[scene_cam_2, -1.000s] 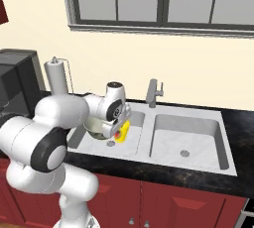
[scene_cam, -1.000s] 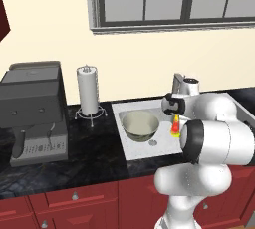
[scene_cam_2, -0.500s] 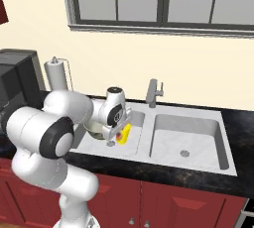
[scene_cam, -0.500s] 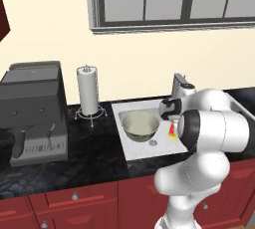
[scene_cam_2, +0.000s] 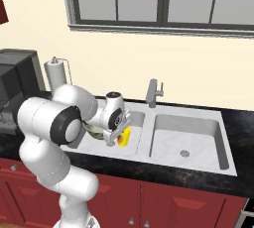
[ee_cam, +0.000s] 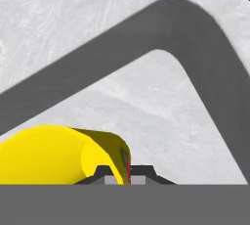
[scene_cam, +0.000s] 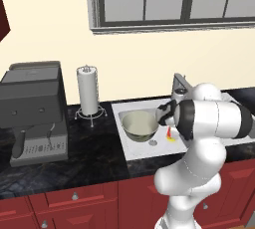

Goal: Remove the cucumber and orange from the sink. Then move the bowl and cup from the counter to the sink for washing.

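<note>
Yellow cup (scene_cam_2: 124,136) with its red patch, tilted, down inside the left basin of the sink (scene_cam_2: 208,157), low over the marbled floor. Clamped by its rim in the end effector (scene_cam_2: 118,138), jaws closed tight on the thin wall. Seen close from the hand view: cup (ee_cam: 58,154) lying sideways at the bottom edge, fingertips (ee_cam: 141,172) pinching the lip, grey basin corner curving beyond. From the left base view, just a sliver of cup (scene_cam: 171,134) peeking past the arm, near the basin's front right corner.

Right beside it, pale greenish-beige bowl (scene_cam: 140,125) sitting upright in that same left basin, toward the back left; drain (scene_cam: 153,143) just in front of it. Bowl (scene_cam_2: 95,131) half hidden behind the wrist from the right side.

Right basin open, round drain (scene_cam_2: 185,153) in its floor. Faucet (scene_cam_2: 153,92) standing at the back between the basins.

Further out on the black speckled table (scene_cam: 94,148): paper towel roll (scene_cam: 88,91) on its wire stand, then the grey coffee machine (scene_cam: 35,113) at far left. Dark red cabinets (scene_cam_2: 173,207) below.
</note>
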